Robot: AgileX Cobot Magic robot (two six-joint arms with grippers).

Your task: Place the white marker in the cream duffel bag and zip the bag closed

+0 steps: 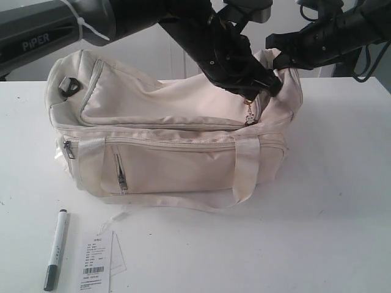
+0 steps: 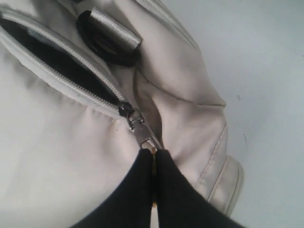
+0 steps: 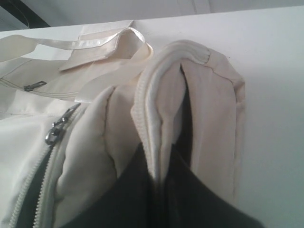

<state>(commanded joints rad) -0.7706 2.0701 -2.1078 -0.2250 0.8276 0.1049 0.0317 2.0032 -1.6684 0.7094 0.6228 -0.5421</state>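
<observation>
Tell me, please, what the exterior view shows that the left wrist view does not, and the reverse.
Only the exterior view shows the white marker, which lies on the table beside a paper tag, outside the bag. Only the left wrist view shows that the left gripper is shut on the zipper pull, and that black lining shows through the part-open zip. Both views show the cream duffel bag, the table and the left gripper.

The scene holds one cream duffel bag (image 1: 171, 162), one white marker (image 1: 56, 249), one barcode paper tag (image 1: 96, 264) and one white table (image 1: 317, 232). Two black arms (image 1: 201, 36) are in view, with two grippers: the left gripper (image 2: 153, 153) and the right gripper (image 3: 159, 164).
</observation>
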